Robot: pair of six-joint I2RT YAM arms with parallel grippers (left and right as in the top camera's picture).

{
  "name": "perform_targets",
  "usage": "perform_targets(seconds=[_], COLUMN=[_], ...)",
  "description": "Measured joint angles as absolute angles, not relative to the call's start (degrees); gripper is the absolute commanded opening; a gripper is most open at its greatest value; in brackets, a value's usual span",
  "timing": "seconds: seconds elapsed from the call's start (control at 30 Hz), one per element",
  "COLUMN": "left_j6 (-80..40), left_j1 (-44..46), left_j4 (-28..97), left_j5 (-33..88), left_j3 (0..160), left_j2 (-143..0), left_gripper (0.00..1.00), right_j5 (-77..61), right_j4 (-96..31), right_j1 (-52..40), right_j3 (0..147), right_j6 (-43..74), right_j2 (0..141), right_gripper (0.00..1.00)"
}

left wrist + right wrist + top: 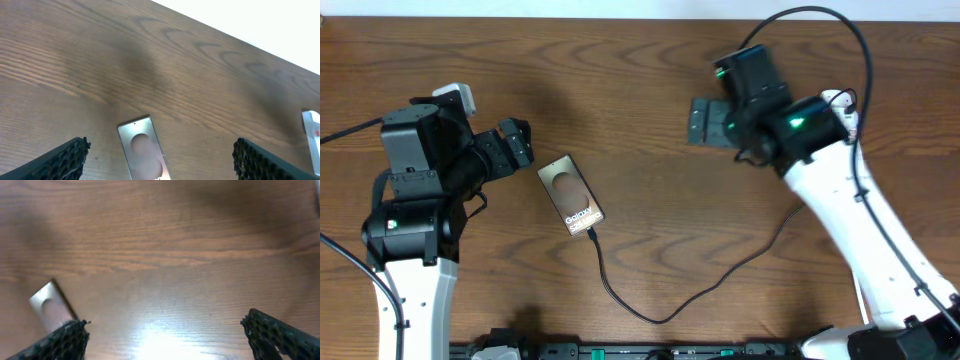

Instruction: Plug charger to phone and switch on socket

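The phone (570,196) lies flat on the wooden table, "Galaxy" side up. It also shows in the left wrist view (145,150) and the right wrist view (50,305). The charger cable (660,318) runs from the phone's near end, where its tip meets the phone, loops down and goes right under the right arm. The socket (842,102) is mostly hidden behind the right arm; its white end with a red mark shows in the left wrist view (312,131). My left gripper (518,142) (161,146) is open, just left of the phone. My right gripper (705,120) (165,322) is open and empty above bare table.
The table's far edge (240,37) meets a white surface. A black rail with fittings (620,352) runs along the near edge. Thick black robot cables (820,15) arch over the right arm.
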State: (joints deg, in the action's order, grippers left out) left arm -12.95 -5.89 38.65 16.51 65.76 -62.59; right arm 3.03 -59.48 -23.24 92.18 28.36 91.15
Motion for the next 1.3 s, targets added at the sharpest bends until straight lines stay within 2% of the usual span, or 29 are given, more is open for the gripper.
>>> perform_targets(seconds=[0.27, 0.5, 0.7, 1.3], left_j6=[-12.8, -12.6, -12.6, -12.2], left_j1=[-5.9, -5.9, -5.9, -5.9], left_j4=[38.8, 38.9, 38.9, 39.7], left_j5=[16.2, 16.1, 16.2, 16.1], left_j3=[65.8, 65.8, 65.8, 65.8], left_j2=[-62.6, -62.6, -62.6, -62.6], left_gripper=[0.93, 0.93, 0.94, 0.93], right_j5=[-18.2, -25.3, -26.9, -27.2], right_j4=[-60.7, -63.6, -65.1, -69.5], right_j1=[0.1, 14.6, 18.9, 19.2], right_j3=[94.7, 94.8, 94.8, 94.8], right_j6=[18.6, 12.9, 9.1, 3.7], right_j2=[91.2, 91.2, 91.2, 91.5], right_gripper=[0.99, 0.99, 0.99, 0.99])
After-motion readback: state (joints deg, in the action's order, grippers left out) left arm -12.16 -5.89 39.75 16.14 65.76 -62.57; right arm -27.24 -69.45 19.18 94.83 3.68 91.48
